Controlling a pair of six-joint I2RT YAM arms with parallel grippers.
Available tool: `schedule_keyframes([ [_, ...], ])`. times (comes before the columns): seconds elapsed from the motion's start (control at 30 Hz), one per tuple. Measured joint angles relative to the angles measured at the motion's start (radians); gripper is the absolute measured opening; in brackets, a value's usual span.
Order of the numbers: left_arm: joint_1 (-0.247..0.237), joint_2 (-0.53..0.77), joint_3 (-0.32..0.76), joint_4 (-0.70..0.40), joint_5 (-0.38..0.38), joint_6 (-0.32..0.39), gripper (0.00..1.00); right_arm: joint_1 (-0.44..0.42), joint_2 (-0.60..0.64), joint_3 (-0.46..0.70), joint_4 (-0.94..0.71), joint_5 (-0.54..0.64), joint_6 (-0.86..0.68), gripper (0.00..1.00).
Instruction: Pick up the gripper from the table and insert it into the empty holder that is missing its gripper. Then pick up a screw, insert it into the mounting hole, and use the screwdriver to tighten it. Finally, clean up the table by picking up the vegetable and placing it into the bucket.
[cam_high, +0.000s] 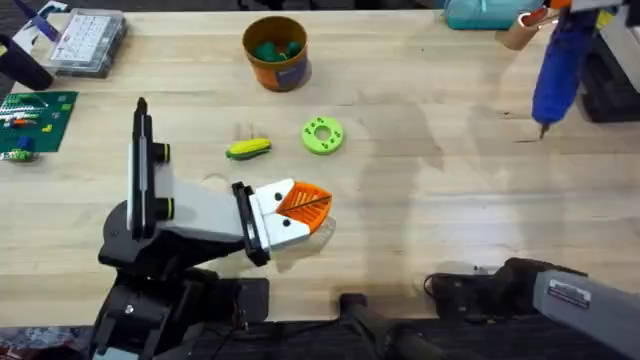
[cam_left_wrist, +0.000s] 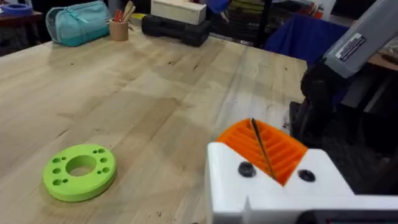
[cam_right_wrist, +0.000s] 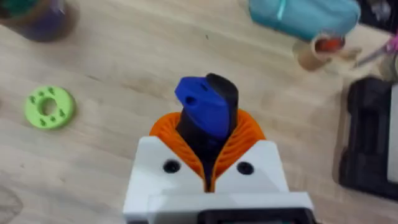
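Note:
The white holder arm (cam_high: 195, 215) lies at the front left. The gripper (cam_high: 290, 207) sits in its black end bracket. This is my left gripper (cam_left_wrist: 254, 124), shut, orange pads together with nothing between them. Two dark screws show on its white block. My right gripper (cam_right_wrist: 208, 134) is shut on the blue screwdriver (cam_right_wrist: 205, 109). It holds the screwdriver (cam_high: 555, 65) upright at the far right, bit down well above the table. The vegetable (cam_high: 248, 149) lies mid-table. The bucket (cam_high: 276, 52) stands beyond it with green items inside.
A lime-green ring (cam_high: 322, 135) lies right of the vegetable. A clear parts box (cam_high: 85, 40) and a green board (cam_high: 35, 120) are at the far left. A teal bag (cam_high: 480, 12), a pen cup (cam_high: 520, 32) and a black case (cam_high: 610, 85) crowd the far right.

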Motion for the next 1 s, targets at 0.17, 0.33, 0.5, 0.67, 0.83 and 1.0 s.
schedule_keyframes([
  [0.17,0.0,0.0,0.0,0.0,0.0,0.0,0.014,0.0,-0.044,0.0,0.079,-0.124,0.033,0.026],
  [0.33,0.0,0.0,0.0,0.0,0.0,0.0,0.014,0.003,-0.063,0.0,0.172,-0.273,0.095,0.026],
  [0.5,0.0,0.0,0.0,0.0,0.0,0.0,0.014,0.029,-0.064,0.0,0.211,-0.399,0.132,0.026],
  [0.67,0.0,0.0,0.0,0.0,0.0,0.0,0.014,0.096,-0.064,0.0,0.271,-0.473,0.173,0.026],
  [0.83,0.0,0.0,0.0,0.0,0.0,0.0,0.014,0.184,-0.064,0.0,0.346,-0.491,0.215,0.026],
  [1.0,0.0,0.0,0.0,0.0,0.0,0.0,0.014,0.304,-0.064,0.0,0.419,-0.5,0.248,0.026],
])
